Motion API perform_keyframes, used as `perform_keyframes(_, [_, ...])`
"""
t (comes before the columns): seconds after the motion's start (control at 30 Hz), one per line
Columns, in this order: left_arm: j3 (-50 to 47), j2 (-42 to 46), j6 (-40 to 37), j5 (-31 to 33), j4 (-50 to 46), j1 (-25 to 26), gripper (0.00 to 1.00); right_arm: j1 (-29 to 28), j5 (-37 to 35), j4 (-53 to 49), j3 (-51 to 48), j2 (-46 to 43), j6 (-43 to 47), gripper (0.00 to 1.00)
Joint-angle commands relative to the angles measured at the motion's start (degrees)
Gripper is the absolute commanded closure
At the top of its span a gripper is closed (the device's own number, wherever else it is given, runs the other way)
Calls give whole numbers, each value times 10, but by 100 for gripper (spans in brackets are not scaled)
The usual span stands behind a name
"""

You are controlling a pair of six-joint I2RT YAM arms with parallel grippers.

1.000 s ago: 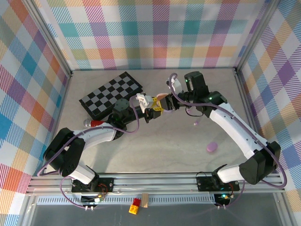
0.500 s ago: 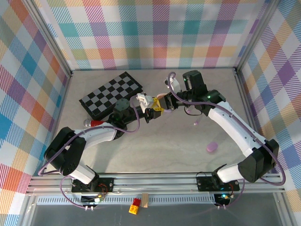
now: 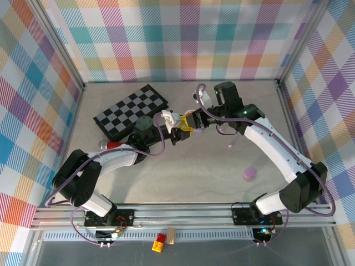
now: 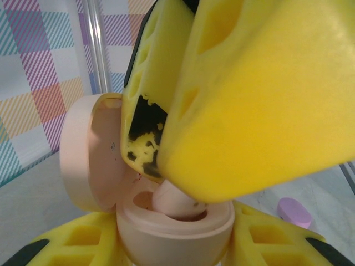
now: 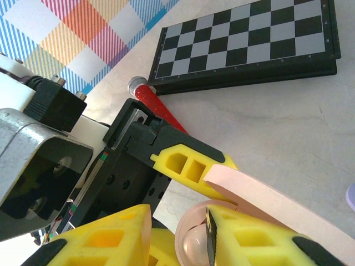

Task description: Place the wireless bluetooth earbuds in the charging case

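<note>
Yellow foam fingers of your left gripper are clamped on the base of the pink charging case, one finger on each side of it, and they hold it upright off the table. The case lid is swung open and stands up just past the left-hand finger. Right above those fingers your right gripper comes down into the open case. Its own yellow fingers stand apart at the pink earbud, which sits against one fingertip with its rounded end inside the case's well and touching the rim area. How deep it is seated you can't tell, because the near finger covers most of it. The two grippers meet tip to tip over the case. Just beyond the right fingers, behind the left gripper's body, a red stick with a silver cap lies on the table. Farther out past it lies the black-and-white chessboard, flat and well apart from both sets of fingers. Off to the other side, away from the fingertips, a small purple earbud lies loose on the table. Farther still that way is a closed purple case, touching nothing.
</note>
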State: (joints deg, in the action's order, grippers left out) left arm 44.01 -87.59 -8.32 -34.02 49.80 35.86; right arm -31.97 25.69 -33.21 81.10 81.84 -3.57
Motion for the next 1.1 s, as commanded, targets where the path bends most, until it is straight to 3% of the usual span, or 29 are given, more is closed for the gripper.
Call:
perform_keyframes(0.0, [17,3,3,-54,28,6,63,-5,-5,4,20,-1,12,68])
perform_keyframes(0.4, [12,22,-12,-92,-7,-8,63,-4,6,-10,-1,-61,145,66])
perform_keyframes(0.57, [17,32,-25,-130,-40,-12,63,-4,44,-60,-21,-89,321,58])
perform_keyframes(0.8, [21,55,-69,-148,-116,-17,63,-5,57,-93,-62,-131,555,57])
perform_keyframes(1.07, [19,65,-104,-167,-137,-17,64,-13,27,-123,-43,-102,640,57])
